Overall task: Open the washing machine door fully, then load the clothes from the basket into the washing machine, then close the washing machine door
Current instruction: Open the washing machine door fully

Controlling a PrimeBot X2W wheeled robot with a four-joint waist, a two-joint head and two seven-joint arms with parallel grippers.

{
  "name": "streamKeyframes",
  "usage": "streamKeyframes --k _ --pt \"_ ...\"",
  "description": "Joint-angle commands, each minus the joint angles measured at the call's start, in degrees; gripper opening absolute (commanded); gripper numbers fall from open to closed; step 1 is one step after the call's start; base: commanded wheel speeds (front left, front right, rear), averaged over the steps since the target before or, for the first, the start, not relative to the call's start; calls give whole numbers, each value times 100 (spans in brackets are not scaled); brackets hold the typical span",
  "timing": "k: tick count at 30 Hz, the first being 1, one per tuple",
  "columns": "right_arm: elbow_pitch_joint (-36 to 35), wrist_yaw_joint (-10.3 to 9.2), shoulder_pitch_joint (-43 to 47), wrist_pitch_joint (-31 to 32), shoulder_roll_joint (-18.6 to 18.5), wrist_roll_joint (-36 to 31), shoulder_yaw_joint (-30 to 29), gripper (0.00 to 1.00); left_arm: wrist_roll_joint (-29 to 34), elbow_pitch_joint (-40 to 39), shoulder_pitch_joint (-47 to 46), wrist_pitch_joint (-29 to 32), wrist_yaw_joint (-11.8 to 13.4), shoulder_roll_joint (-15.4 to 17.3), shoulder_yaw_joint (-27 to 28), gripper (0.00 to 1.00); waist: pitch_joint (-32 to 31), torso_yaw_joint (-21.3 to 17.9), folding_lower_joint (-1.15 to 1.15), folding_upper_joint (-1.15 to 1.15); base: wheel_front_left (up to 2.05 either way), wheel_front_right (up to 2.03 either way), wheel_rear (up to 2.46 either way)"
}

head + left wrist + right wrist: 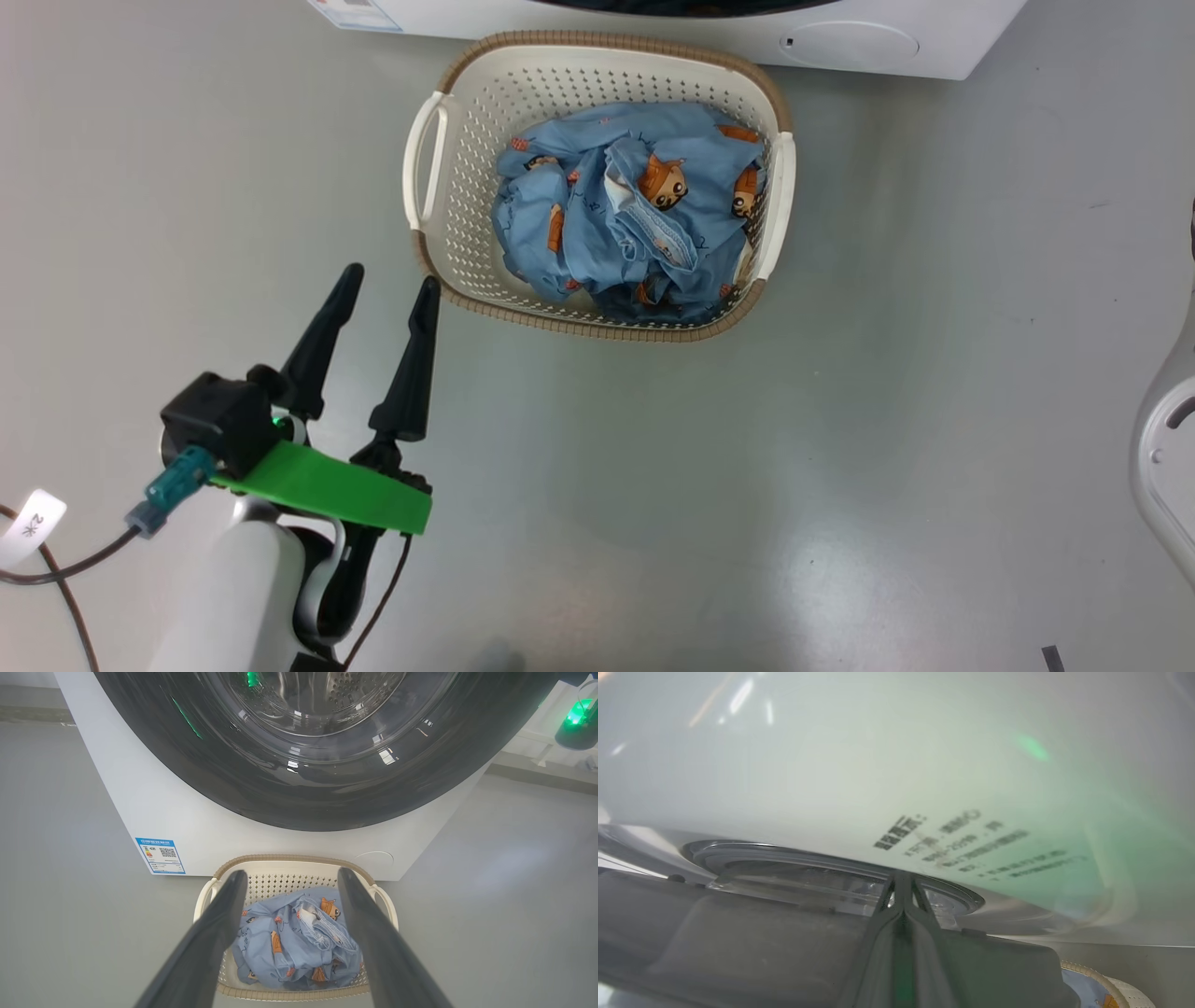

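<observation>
Here, left pincer [392,274] wide apart, near basket [597,40].

Even, bright overhead light fills the head view. The floor [653,560] carries a pale sheen, and the basket [485,103] throws only a faint, soft shadow. In the left wrist view the door [261,793] glares with white flecks and green streaks on its glossy black rim. The left pincer [292,873] is smeared out of focus, and the washing machine [140,807] edges lean with wide-angle bend. The right wrist view is hazy and blurred throughout, its printed lettering [952,844] smudged, a green cast washing its right side.
</observation>
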Motion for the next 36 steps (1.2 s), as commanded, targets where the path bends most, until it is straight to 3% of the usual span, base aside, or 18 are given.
streamKeyframes --k 1,13,36 --pt "-123 11 -130 150 301 91 140 0 -46 -124 -76 -36 -14 147 201 100 -2 -7 0 0 0 0 0" --pt "-645 11 289 936 301 408 300 0 -30 -145 -77 -36 -14 152 228 100 -93 -68 0 0 0 0 0" --pt "-711 11 709 2612 301 953 339 0 69 -172 37 -36 -14 207 359 100 -406 -196 0 0 0 0 0"
